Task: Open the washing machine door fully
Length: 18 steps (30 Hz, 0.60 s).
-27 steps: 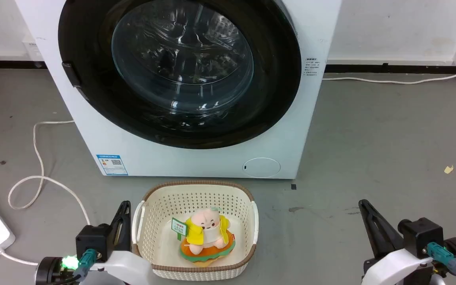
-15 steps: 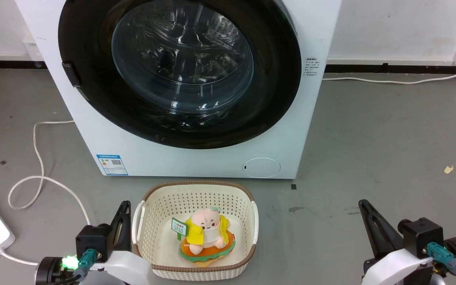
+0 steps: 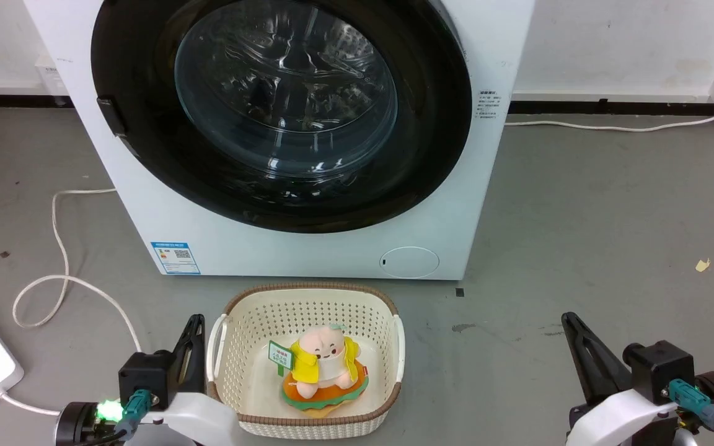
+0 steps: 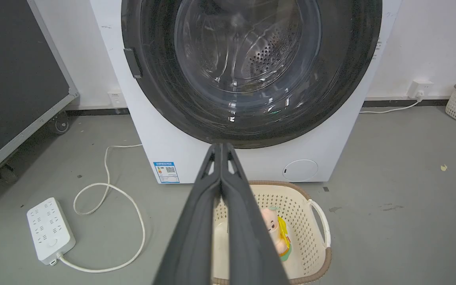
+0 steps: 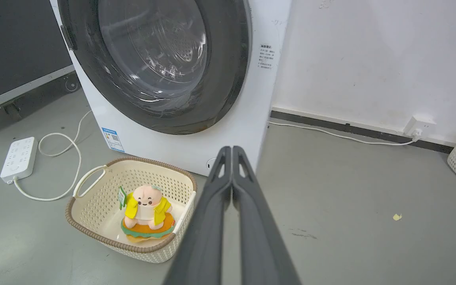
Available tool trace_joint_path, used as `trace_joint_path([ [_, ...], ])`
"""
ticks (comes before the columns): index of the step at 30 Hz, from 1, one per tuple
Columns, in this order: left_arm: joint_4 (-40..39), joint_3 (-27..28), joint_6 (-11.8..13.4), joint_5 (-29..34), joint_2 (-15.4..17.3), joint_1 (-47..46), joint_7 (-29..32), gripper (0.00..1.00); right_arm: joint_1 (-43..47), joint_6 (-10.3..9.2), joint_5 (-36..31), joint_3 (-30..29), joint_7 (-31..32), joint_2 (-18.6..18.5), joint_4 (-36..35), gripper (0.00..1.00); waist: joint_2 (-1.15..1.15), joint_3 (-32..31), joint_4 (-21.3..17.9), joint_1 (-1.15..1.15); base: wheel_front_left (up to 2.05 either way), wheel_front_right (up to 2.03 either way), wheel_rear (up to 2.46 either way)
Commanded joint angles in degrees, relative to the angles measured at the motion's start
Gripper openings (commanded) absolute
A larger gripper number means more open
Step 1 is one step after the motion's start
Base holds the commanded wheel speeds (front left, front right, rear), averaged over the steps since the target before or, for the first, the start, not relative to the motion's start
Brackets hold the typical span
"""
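**Door shut, work not begun**

The large round glossy black washing machine door (image 3: 282, 105), with its bulging clear glass centre, sits upper middle of the head frame. It lies flush in the white machine front, so I judge it fully closed. The small dark handle tab (image 3: 111, 116) on its left rim is untouched. My left gripper (image 3: 195, 323) is lower left and my right gripper (image 3: 570, 321) lower right. Both have jaws pressed together, empty, well apart from the door. The whole task remains: reach, catch the tab, swing wide.
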Motion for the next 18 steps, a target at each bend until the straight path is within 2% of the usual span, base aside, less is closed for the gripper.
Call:
trace_joint_path([
  [1, -0.2, 0.0, 0.1, 0.5, 0.0, -0.8, 0.0, 0.0, -0.7, -0.05, -0.4, 0.0, 0.0, 0.3, -0.2, 0.0, 0.0, 0.0, 0.0, 0.0, 0.0, 0.0, 0.0],
  [18, -0.2, 0.0, 0.1, 0.5, 0.0, -0.8, 0.0, 0.0, -0.7, -0.05, -0.4, 0.0, 0.0, 0.3, -0.2, 0.0, 0.0, 0.0, 0.0, 0.0, 0.0, 0.0, 0.0],
])
